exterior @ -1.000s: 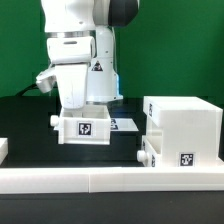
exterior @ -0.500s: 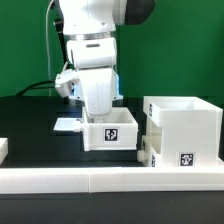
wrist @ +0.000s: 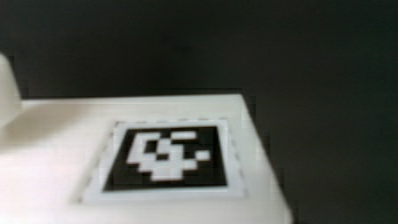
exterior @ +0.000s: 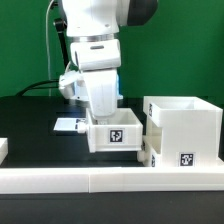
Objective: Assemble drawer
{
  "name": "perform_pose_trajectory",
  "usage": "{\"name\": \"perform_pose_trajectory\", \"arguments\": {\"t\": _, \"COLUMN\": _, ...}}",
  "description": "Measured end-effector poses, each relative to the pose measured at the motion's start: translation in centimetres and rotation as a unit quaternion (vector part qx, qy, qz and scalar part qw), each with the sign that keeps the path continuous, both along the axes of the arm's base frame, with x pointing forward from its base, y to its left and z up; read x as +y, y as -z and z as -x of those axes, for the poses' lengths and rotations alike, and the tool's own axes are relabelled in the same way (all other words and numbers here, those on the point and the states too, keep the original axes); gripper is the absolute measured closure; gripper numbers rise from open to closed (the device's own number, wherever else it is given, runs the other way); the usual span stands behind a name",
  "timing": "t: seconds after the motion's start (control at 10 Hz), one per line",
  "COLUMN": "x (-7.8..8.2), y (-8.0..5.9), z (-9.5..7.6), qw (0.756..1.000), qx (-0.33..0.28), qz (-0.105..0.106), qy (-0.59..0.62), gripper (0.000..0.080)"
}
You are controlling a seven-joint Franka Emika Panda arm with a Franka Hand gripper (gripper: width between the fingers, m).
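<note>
In the exterior view my gripper (exterior: 104, 117) reaches down into a small white drawer tray (exterior: 116, 135) with a square tag on its front, and holds it just above the black table. The tray's right side is close to the large white box housing (exterior: 186, 122); I cannot tell if they touch. A second tray (exterior: 178, 157) with a knob (exterior: 143, 156) sits low at the housing's front. The wrist view shows a white face and tag (wrist: 169, 155) at its lower left. My fingertips are hidden in both views.
The marker board (exterior: 68, 124) lies flat on the table behind the held tray. A low white rail (exterior: 100, 180) runs along the front. A white block (exterior: 4, 148) shows at the exterior view's left edge. A green wall stands behind.
The arm has carried the tray toward the exterior view's right, from the table's middle to beside the box housing. Over the last half second it moved only slightly.
</note>
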State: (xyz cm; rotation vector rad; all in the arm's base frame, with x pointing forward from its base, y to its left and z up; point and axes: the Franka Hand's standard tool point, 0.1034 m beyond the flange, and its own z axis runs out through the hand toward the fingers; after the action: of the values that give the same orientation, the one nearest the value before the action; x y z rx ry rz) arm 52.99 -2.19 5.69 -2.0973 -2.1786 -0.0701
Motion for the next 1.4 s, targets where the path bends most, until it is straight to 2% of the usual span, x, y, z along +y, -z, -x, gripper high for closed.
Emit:
{"name": "perform_pose_trajectory", "arguments": {"t": 1.0, "x": 0.8, "y": 0.2, "z": -1.5, "qw": 1.000, "qx": -0.010, "qz": -0.006, "qy": -0.003, "gripper": 0.0758}}
{"name": "perform_pose_trajectory", "arguments": {"t": 1.4, "x": 1.8, "y": 0.3, "z": -1.6, "qw": 1.000, "qx": -0.009, "qz": -0.009, "qy": -0.001, "gripper": 0.0758}}
